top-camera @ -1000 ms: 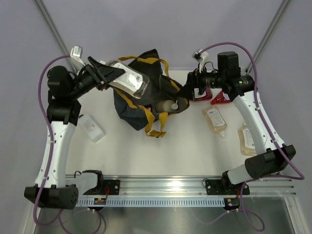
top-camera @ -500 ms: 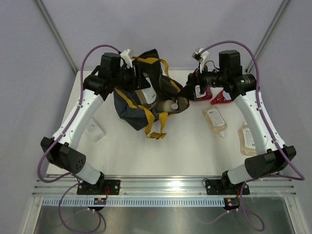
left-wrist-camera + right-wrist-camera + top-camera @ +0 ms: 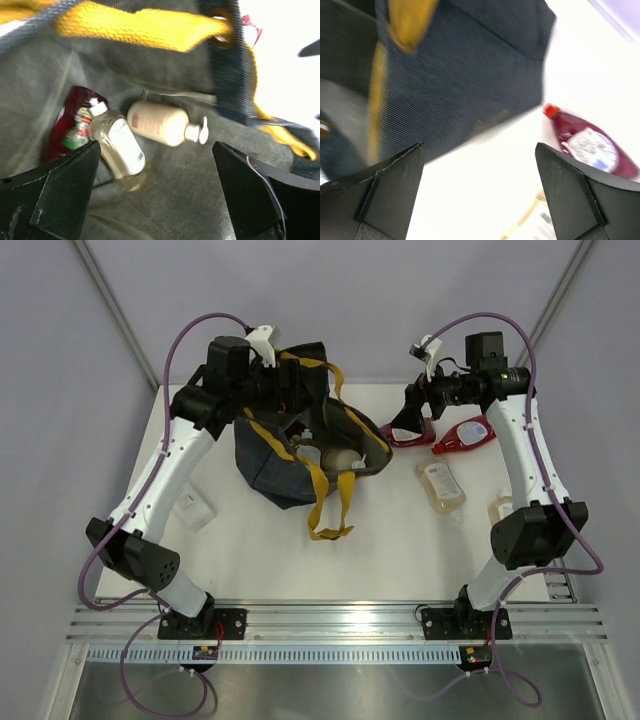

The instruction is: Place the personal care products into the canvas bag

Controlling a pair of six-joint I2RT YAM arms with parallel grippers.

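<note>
The canvas bag [image 3: 270,465] lies open at the back middle of the table, dark with yellow straps. My left gripper [image 3: 290,405] hangs open over its mouth, holding nothing. The left wrist view looks into the bag [image 3: 200,190]: a pale pouch [image 3: 120,147], a cream pump bottle [image 3: 160,122] and a dark red pouch [image 3: 70,127] lie on its floor below the open left gripper [image 3: 157,195]. My right gripper [image 3: 408,425] is open and empty right of the bag. A dark red pouch [image 3: 465,433] [image 3: 590,145] lies just beside it.
A pale pouch [image 3: 440,485] lies right of the bag, another [image 3: 500,510] is partly behind the right arm, and a third [image 3: 193,508] lies at the left. A red item [image 3: 400,438] shows under the right gripper. A yellow strap [image 3: 335,510] trails toward the front.
My left arm swung over the bag and opened, dropping the pale pouch inside. My right gripper drew back to the right, off the bag's rim, and the yellow strap fell forward.
</note>
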